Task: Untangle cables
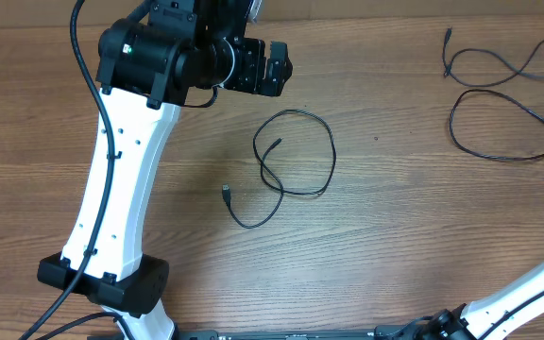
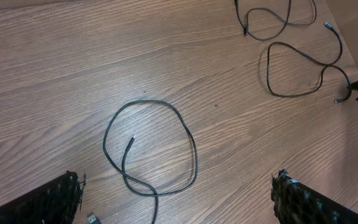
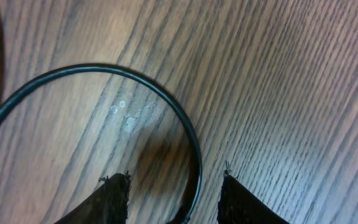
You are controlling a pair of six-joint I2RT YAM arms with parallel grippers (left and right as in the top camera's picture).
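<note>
A thin black looped cable (image 2: pixel 145 101) is overlooked by the wide-spread left gripper (image 2: pixel 177 180); a second black cable (image 3: pixel 86 67) is straddled by the right gripper (image 3: pixel 174 180) (jaws parted).

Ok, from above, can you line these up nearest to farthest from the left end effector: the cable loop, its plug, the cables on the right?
1. Cable loop, in the middle, beside the left end effector.
2. Plug, lower left of the loop.
3. Right cables, far off to the side.

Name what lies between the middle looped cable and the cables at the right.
Only bare wooden table separates the looped cable from the right-hand cables; the overhead view shows this clearly.
</note>
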